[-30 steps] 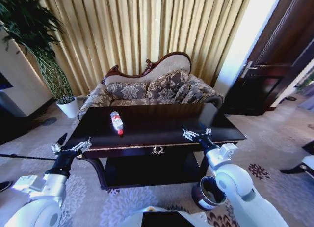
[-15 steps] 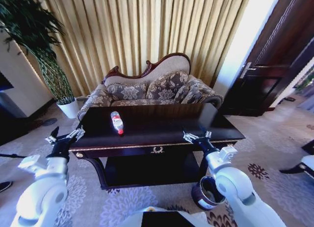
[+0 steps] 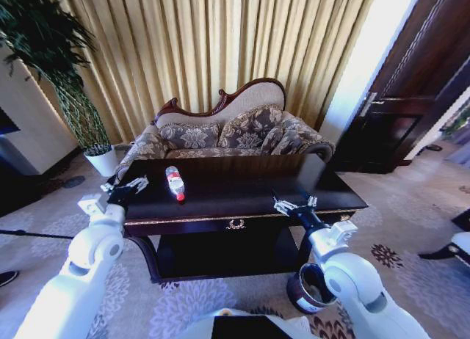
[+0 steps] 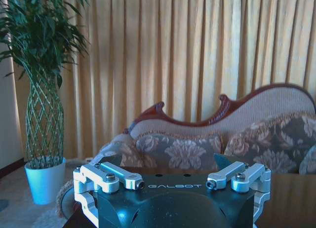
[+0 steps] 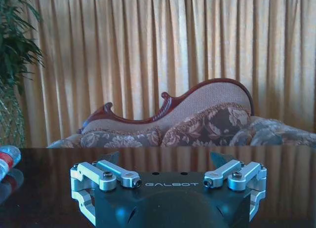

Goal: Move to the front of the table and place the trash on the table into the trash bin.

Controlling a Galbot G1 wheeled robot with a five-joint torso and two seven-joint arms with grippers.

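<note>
A clear plastic bottle (image 3: 174,183) with a red label and cap lies on its side on the left part of the glossy dark-brown table (image 3: 242,186). My left gripper (image 3: 129,186) hovers open at the table's left end, a short way left of the bottle. In the left wrist view the left gripper (image 4: 168,161) holds nothing and faces the sofa. At the table's front right edge my right gripper (image 3: 294,203) is open and empty. The right wrist view shows that gripper (image 5: 165,159) low over the tabletop, with the bottle (image 5: 7,160) far off to one side. The dark round trash bin (image 3: 312,288) stands on the carpet by the table's front right leg.
A patterned sofa (image 3: 228,133) stands behind the table before gold curtains. A tall plant in a white pot (image 3: 101,161) is at the back left. A dark door (image 3: 411,111) is on the right. A lower shelf (image 3: 220,254) sits under the tabletop.
My left arm has moved level from beside the table's front left corner and swung forward and right, over the table's left end near the bottle. The right arm has barely moved.
</note>
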